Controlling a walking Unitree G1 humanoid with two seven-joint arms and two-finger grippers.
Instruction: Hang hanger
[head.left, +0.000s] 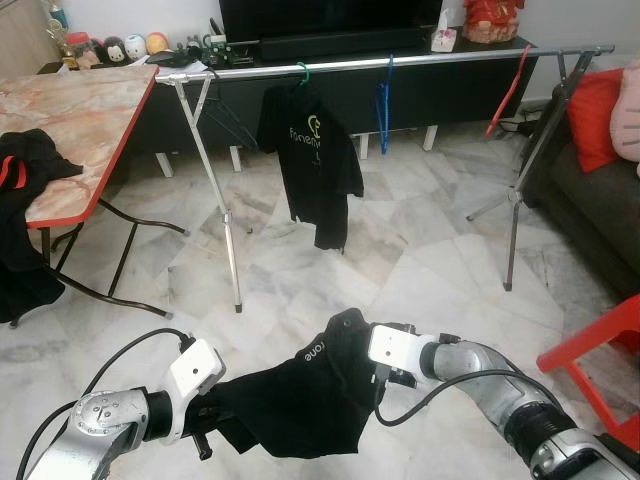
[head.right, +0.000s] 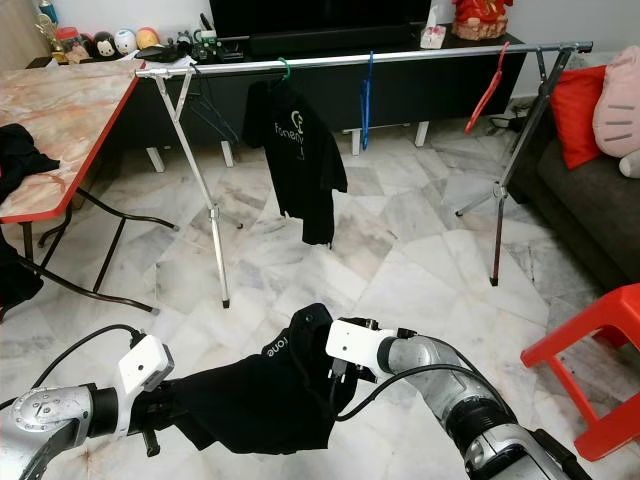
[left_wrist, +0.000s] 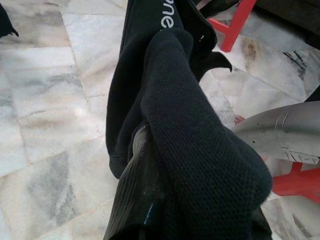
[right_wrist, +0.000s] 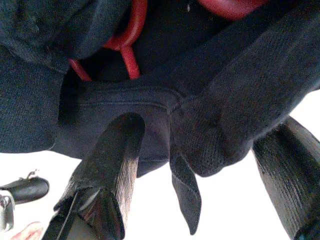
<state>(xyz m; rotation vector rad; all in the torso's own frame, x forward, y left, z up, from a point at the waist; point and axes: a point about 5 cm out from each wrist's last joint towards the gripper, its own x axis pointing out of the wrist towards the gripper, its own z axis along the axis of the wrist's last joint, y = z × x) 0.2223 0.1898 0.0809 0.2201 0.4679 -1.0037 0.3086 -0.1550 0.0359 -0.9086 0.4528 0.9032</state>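
A black shirt (head.left: 290, 400) on a red hanger (right_wrist: 131, 35) hangs low between my two arms, over the floor. My left gripper (head.left: 205, 435) grips its lower end; in the left wrist view one finger (left_wrist: 132, 190) shows under the bunched cloth, which hides the other. My right gripper (head.left: 385, 380) is at the collar end. In the right wrist view its two fingers (right_wrist: 107, 165) stand wide apart, with the collar and hanger across their tips. The silver clothes rail (head.left: 400, 62) stands ahead, well beyond both grippers.
On the rail hang a black shirt on a green hanger (head.left: 310, 150), a blue hanger (head.left: 383, 100), a red hanger (head.left: 510, 95) and a black one (head.left: 225, 115). A marble table (head.left: 80, 120) is left, a red stool (head.left: 600, 350) and sofa (head.left: 600, 200) right.
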